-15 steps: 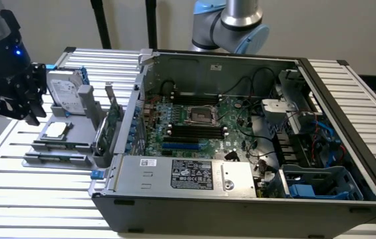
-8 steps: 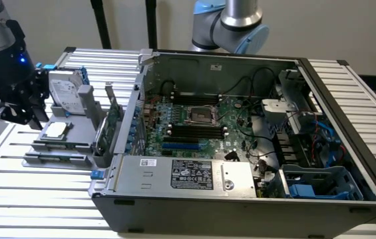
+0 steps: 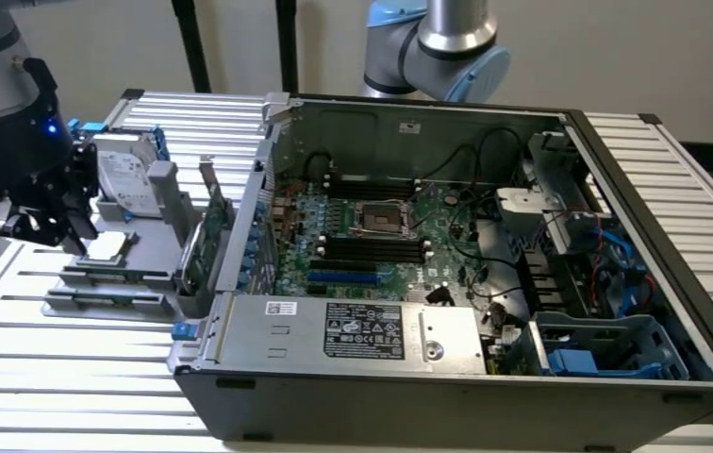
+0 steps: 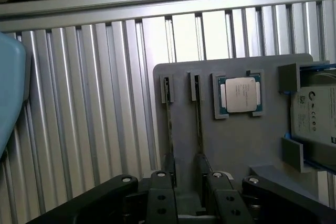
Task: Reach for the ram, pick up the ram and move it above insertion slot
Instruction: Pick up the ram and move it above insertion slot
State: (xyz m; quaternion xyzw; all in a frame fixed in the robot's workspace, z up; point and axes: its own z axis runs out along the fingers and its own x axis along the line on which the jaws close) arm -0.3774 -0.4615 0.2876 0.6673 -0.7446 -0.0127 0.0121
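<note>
The work is at the first step, the reach. The claw (image 4: 189, 184) hangs low over a grey holder (image 4: 231, 150) with its fingers (image 4: 161, 195) spread apart and nothing between them, so no grasp has been made.

The ram (image 4: 198, 124) stands on edge in a narrow groove of that holder. It shows as a thin dark line running toward one finger. A second stick (image 4: 168, 129) stands in the groove just beside it and runs in under the other finger. Neither stick looks to be lined up with the gap of the claw.

A processor chip (image 4: 241, 94) lies flat in its pocket beside the grooves, and a hard drive (image 4: 315, 114) sits past that.

In the exterior view the holder rests on the bench (image 3: 67, 377) near the edge on the exterior view's left, next to the open computer case (image 3: 457, 377).

The insertion slot (image 3: 370, 247) is one of several black sockets side by side on the board inside the case. It is well apart from the claw, so the carry has not begun.

In my judgement a clean grip calls for the fingers to straddle only the chosen stick and stay clear of its neighbour. It then calls for a straight pull out of the groove, since a thin board pulled at a tilt could bind against the groove walls.
</note>
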